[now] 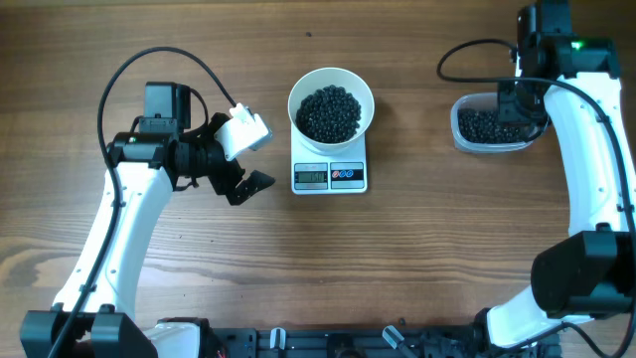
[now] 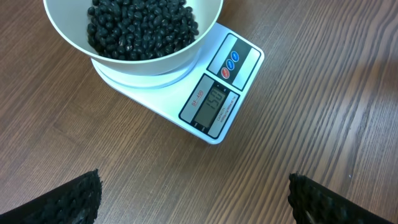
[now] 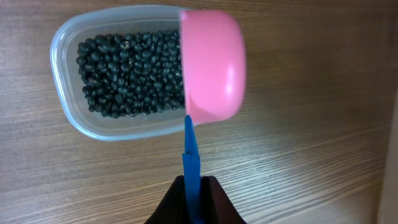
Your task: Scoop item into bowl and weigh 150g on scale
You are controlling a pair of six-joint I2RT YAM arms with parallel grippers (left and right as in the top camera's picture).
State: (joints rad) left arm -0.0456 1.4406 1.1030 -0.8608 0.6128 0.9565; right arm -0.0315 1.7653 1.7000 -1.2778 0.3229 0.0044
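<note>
left gripper (image 1: 246,157) – wide open, empty | right gripper (image 3: 193,186) – clamped on pink scoop (image 3: 211,65) handle, at tub (image 3: 68,118) | item (image 1: 330,112) in bowl (image 2: 155,65) on scale (image 2: 242,68)

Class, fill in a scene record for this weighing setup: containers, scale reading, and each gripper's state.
bowl: white, on the scale, holding black beans
scale display: appears to read 150
tub: clear, beans inside, right of the scale
left gripper: open, empty, left of the scale
right gripper: shut on pink scoop by its blue handle, over the tub
</note>
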